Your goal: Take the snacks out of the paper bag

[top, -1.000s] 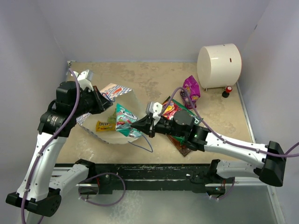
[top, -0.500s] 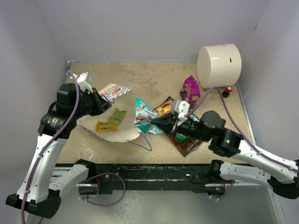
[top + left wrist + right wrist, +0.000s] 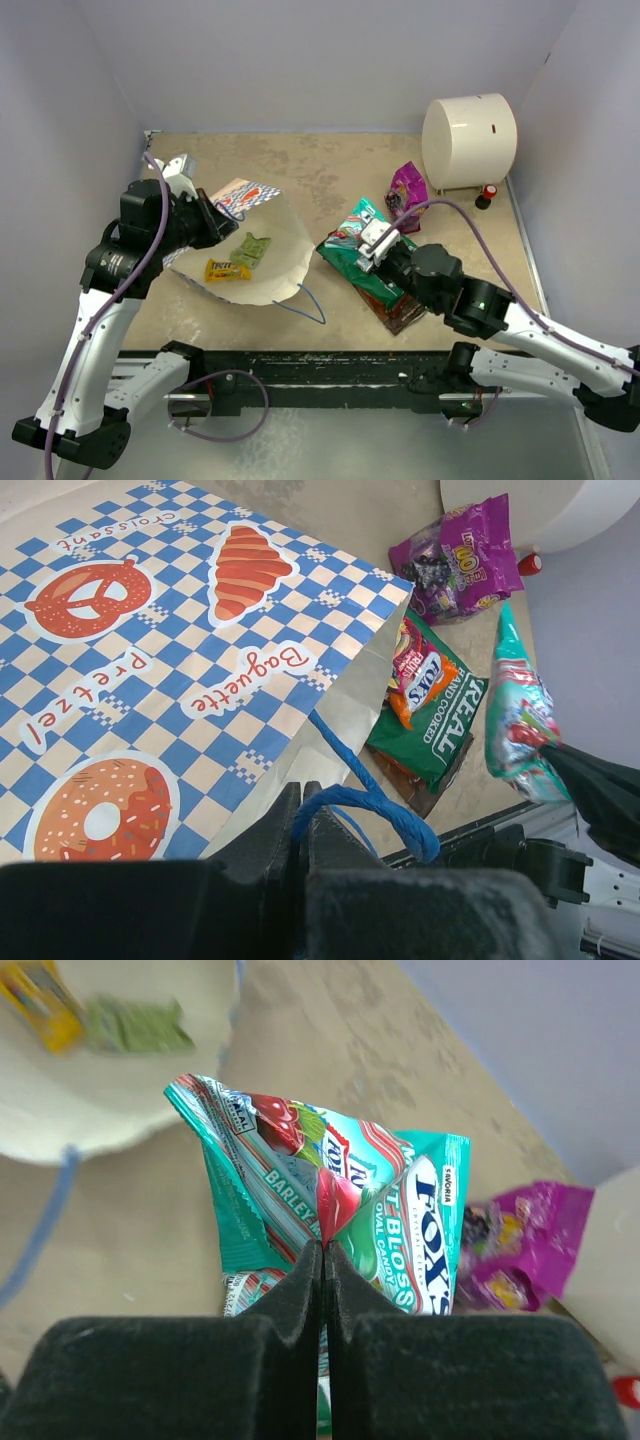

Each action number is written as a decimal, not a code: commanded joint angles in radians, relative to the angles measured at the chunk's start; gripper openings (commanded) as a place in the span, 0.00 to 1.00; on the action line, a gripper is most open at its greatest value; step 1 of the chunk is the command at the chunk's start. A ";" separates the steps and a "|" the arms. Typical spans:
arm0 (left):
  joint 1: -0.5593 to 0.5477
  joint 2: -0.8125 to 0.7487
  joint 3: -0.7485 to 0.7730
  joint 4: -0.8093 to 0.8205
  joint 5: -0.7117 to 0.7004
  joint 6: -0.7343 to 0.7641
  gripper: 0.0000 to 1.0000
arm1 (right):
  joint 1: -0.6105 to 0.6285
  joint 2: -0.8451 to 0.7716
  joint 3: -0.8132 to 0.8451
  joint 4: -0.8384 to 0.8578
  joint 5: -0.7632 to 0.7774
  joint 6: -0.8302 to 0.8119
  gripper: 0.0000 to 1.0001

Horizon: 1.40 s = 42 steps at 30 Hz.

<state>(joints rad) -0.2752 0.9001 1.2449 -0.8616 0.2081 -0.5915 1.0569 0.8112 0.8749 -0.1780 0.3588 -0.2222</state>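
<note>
1. Two snacks lie inside the paper bag (image 3: pixel 290 240): a yellow pack (image 3: pixel 225 269) and a green pack (image 3: pixel 250 248), both on its lower wall close behind the mouth. If the bag tilts back, they could slide deeper and be harder to reach.
2. The left pincer (image 3: pixel 303 800) is pressed together on the bag's blue cord handle (image 3: pixel 365 805), holding the mouth up. The cord is thin. If it slips, the mouth would likely sag shut over the two packs.
3. The right pincer (image 3: pixel 323 1255) is pinching a teal candy packet (image 3: pixel 350 1185) by a fold of film in the middle of its face, just right of the bag's mouth. The film looks glossy and the bite shallow, so a quick swing could shake it free.
4. The packet hangs over the pile of green and brown packets (image 3: pixel 390 290) to the right of the bag. Released there, it may skid off the slick wrappers across the desk (image 3: pixel 330 170).
5. A second cord loop (image 3: pixel 305 305) trails out from the bag's mouth. The right arm could snag it when reaching in, tugging the bag from the left pincer.
</note>
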 commanded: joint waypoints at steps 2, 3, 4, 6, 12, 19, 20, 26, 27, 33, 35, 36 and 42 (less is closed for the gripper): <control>0.004 -0.001 0.030 0.016 -0.001 0.004 0.00 | -0.106 -0.004 -0.080 0.099 0.025 -0.216 0.00; 0.004 0.004 0.034 0.016 0.002 0.007 0.00 | -0.130 0.001 -0.094 0.104 -0.002 -0.239 0.00; 0.004 0.008 0.038 0.014 0.003 0.010 0.00 | -0.155 0.005 -0.110 0.106 -0.029 -0.264 0.00; 0.004 0.014 0.048 0.012 0.004 0.019 0.00 | -0.189 0.018 -0.127 0.100 -0.067 -0.312 0.00; 0.004 0.030 0.073 0.005 0.006 0.057 0.00 | -0.224 0.048 -0.165 0.041 -0.165 -0.390 0.00; 0.004 0.046 0.085 0.002 0.031 0.077 0.00 | -0.253 0.055 -0.237 0.027 -0.195 -0.473 0.00; 0.004 0.045 0.085 0.000 0.032 0.077 0.00 | -0.258 0.055 -0.245 0.022 -0.197 -0.478 0.00; 0.004 0.044 0.084 -0.004 0.042 0.079 0.00 | -0.288 0.037 -0.303 0.026 -0.225 -0.484 0.00; 0.003 0.046 0.085 -0.004 0.043 0.078 0.00 | -0.290 0.038 -0.303 0.027 -0.233 -0.481 0.00; 0.005 0.035 0.072 0.005 0.044 0.056 0.00 | -0.292 0.108 -0.292 0.015 -0.264 -0.454 0.00; 0.005 0.026 0.063 0.010 0.044 0.046 0.00 | -0.292 0.129 -0.277 0.004 -0.281 -0.439 0.00; 0.004 0.021 0.059 0.012 0.045 0.042 0.00 | -0.292 0.134 -0.270 -0.007 -0.299 -0.433 0.00; 0.004 -0.004 0.045 0.013 0.035 0.026 0.00 | -0.293 0.110 -0.219 -0.082 -0.346 -0.395 0.14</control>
<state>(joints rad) -0.2752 0.9211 1.2900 -0.8845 0.2420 -0.5419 0.7650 0.9470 0.5835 -0.2108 0.0731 -0.6594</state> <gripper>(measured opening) 0.009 0.021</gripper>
